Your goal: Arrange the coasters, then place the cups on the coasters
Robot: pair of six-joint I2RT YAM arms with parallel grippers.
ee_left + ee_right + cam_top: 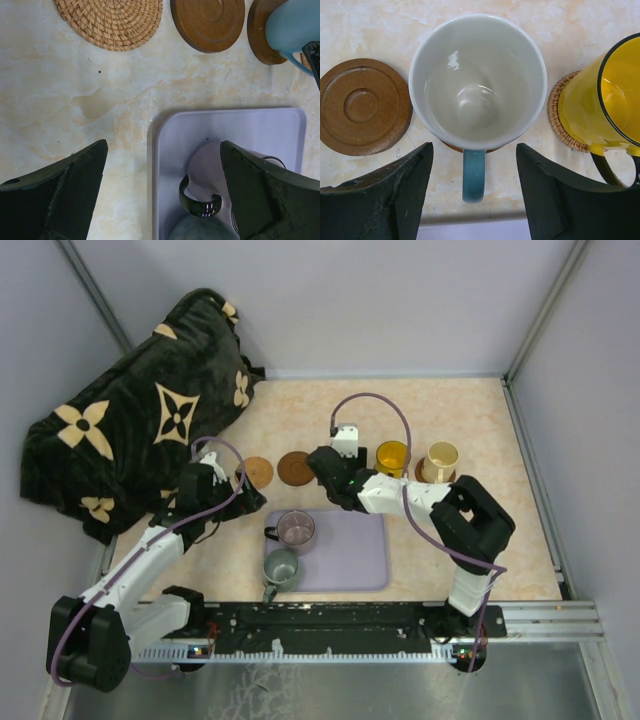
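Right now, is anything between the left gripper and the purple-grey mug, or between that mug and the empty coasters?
Nothing visible. The open left gripper hangs near the purple-grey mug; only tray and bare tabletop lie before the woven coaster and wooden coaster.

The coaster (pixel 451 147) beneath the white mug (pixel 477 80) is almost wholly covered, only a brown sliver being seen. The yellow mug (pixel 592 112) is cut off by the right edge, and the grey-green mug (pixel 200 231) by the bottom edge.
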